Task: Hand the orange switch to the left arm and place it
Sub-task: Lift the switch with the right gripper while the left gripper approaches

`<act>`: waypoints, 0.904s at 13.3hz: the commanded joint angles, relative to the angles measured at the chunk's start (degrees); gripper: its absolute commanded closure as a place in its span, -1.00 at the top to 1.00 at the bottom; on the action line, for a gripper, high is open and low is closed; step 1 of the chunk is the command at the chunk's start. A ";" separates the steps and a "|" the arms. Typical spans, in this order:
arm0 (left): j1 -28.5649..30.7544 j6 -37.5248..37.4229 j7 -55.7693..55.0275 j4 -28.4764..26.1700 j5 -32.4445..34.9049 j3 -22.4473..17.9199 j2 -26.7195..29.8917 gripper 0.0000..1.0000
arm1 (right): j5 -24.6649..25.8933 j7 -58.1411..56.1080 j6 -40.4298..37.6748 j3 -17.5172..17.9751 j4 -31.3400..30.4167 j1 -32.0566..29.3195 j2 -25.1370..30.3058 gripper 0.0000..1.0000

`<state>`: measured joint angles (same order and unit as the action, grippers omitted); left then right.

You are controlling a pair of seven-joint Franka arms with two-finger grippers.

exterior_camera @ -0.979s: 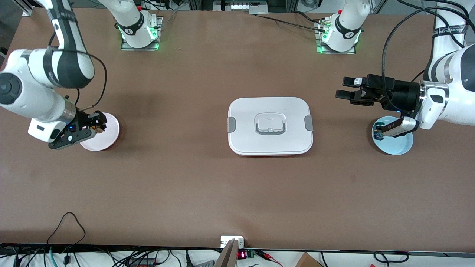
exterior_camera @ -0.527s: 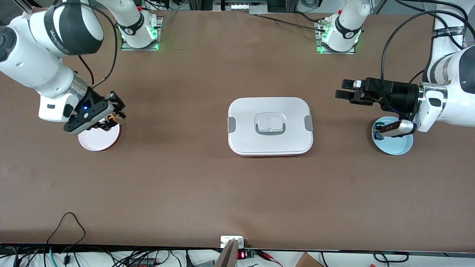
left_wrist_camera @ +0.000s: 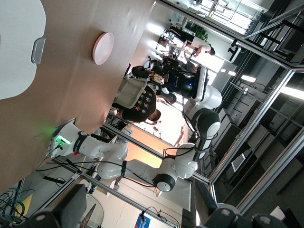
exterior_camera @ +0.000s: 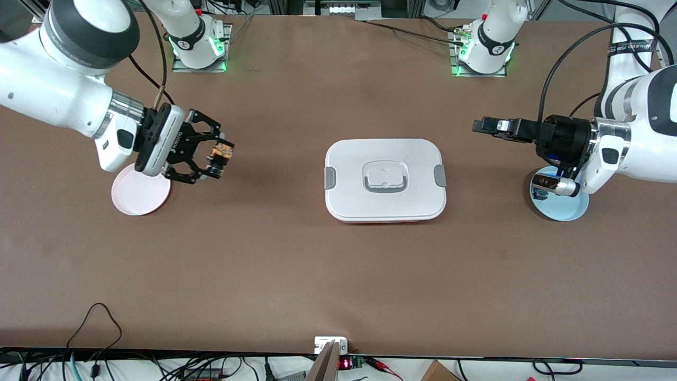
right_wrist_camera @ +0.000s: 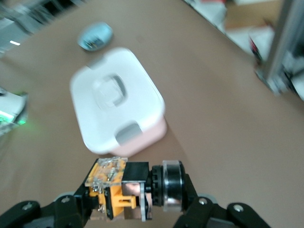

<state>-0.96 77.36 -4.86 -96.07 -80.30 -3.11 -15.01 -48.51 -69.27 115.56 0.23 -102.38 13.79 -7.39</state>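
Aloft: right gripper [exterior_camera: 216, 157] pinching orange switch [exterior_camera: 219, 154] above table [exterior_camera: 264, 254], beside pink plate [exterior_camera: 138, 197]. Left gripper [exterior_camera: 489, 127] spread, between white box [exterior_camera: 385, 179] and blue plate [exterior_camera: 560, 203].

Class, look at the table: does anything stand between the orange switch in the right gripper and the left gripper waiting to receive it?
Yes. The box sits mid-table, between the right gripper, shut on the orange switch by the pink plate, and the open left gripper near the blue plate.

Two arms [exterior_camera: 63, 100], two plates [exterior_camera: 138, 198], one box [exterior_camera: 385, 180], one orange switch [exterior_camera: 218, 157]
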 commanded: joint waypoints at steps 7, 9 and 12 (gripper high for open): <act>-13.44 14.55 -1.02 -0.44 -5.75 -0.23 -4.15 1.00 | -43.83 -27.58 -1.04 0.38 0.95 7.82 -6.66 -0.97; -16.78 20.17 -1.02 -0.09 -6.80 -0.23 -2.84 1.00 | -47.99 -28.64 -0.95 0.29 1.13 9.14 -7.81 -0.97; -20.74 28.51 0.72 0.53 -6.81 -0.23 -0.03 1.00 | -48.17 -28.91 -0.60 0.29 4.37 10.90 -9.83 -0.97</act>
<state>-19.36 101.53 -5.12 -95.13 -86.32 -2.68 -17.77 -95.39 -97.47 115.10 0.79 -101.47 23.58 -15.33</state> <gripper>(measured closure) 0.000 0.278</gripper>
